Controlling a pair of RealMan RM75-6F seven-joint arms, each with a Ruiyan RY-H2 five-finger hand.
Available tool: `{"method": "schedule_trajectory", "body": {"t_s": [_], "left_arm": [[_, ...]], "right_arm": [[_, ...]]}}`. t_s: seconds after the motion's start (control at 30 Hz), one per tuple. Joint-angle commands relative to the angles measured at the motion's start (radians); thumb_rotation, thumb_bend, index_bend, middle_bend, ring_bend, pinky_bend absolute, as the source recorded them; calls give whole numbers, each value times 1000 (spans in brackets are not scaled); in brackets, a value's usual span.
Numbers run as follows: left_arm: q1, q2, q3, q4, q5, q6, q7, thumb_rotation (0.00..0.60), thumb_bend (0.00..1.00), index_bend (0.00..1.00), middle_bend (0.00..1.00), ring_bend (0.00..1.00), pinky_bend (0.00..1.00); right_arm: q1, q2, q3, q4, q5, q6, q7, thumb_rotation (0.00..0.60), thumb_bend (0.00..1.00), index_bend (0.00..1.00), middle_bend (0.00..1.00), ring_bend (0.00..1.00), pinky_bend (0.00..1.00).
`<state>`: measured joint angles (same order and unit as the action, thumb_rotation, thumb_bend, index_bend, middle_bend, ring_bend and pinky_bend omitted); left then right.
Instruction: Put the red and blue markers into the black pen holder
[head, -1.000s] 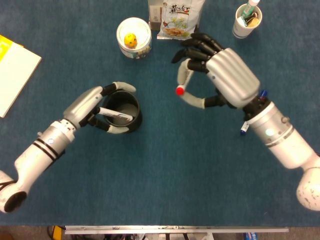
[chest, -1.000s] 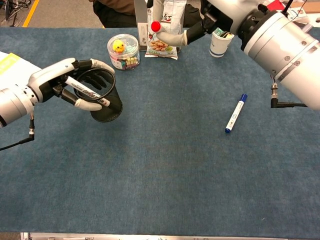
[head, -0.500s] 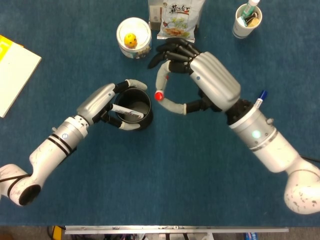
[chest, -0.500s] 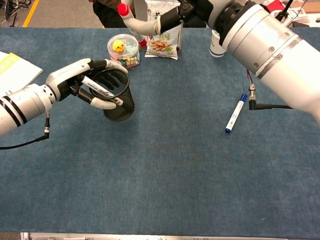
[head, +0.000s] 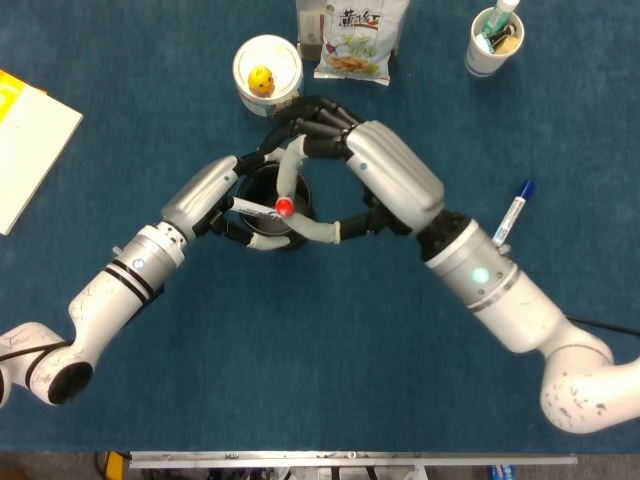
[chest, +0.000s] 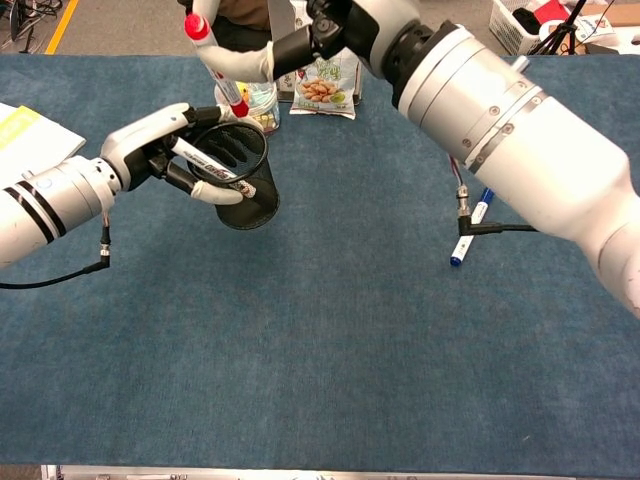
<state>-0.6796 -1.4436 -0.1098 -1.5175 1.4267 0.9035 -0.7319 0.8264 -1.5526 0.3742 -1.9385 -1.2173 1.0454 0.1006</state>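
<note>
Since the earlier frames the right hand (head: 345, 165) has been carried leftward, from near the snack bag (head: 352, 38) to directly over the holder (head: 272, 215), and the holder itself has been shifted slightly right and away from the robot by the left hand (head: 215, 200). The red marker (chest: 220, 70) is pinched between the thumb and curled fingers of the right hand and is held steeply tilted, its red cap up and its tip pointing down toward the holder's mouth; in the chest view the tip is seen just above the rim. The holder is gripped around its wall by the left hand, the fingers being wrapped on the side nearest the robot's left; a white pen (chest: 200, 165) is also seen inside the holder, leaning on the rim. The holder is stood upright on the blue table (head: 300, 380). The blue marker (head: 512, 213) is left lying on the table well to the right, beside the right forearm and touched by neither hand. A round tub (head: 267, 75) with a yellow figure is seen just behind the holder, the snack bag beside it, a paper cup (head: 492, 42) at the far right, and a yellow-edged book (head: 25, 150) at the left edge
</note>
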Motion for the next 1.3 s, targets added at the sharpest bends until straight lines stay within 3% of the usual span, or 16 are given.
{"method": "schedule_trajectory", "body": {"t_s": [0.03,0.57,0.67,0.8,0.93,1.17,1.3], "left_arm": [[-3,1,-6,-7,-5,0,4,600,117,243,305,299,284],[-8,20,-26,-29,-21,1,21,600,117,243,305,299,284],[-9,21,-26,-28,-23,0,22,600,117,243,305,299,284],[-9,21,-24,-23,-24,-3,24,600,117,243,305,299,284],[-9,20,-23,-18,-25,-6,21,600,117,243,305,299,284],[-1,42,-4,-8,-5,-1,40,600,117,243,305,299,284],[9,65,13,-4,12,7,48,600,117,243,305,299,284]], "right_arm": [[12,-25,-4,16,14,-5,-1,600,370,660,372,191,118],[36,-93,-26,113,18,-24,8,600,373,655,360,191,111],[39,-93,-33,130,6,-28,3,600,353,532,300,157,71],[40,-92,-37,143,-13,-28,5,600,213,340,217,94,40],[38,-87,-38,146,-30,-21,1,600,121,255,191,77,38],[-10,18,-68,108,-122,32,-36,600,112,257,215,77,37],[-71,138,-118,71,-190,65,-40,600,140,372,300,134,44]]}}
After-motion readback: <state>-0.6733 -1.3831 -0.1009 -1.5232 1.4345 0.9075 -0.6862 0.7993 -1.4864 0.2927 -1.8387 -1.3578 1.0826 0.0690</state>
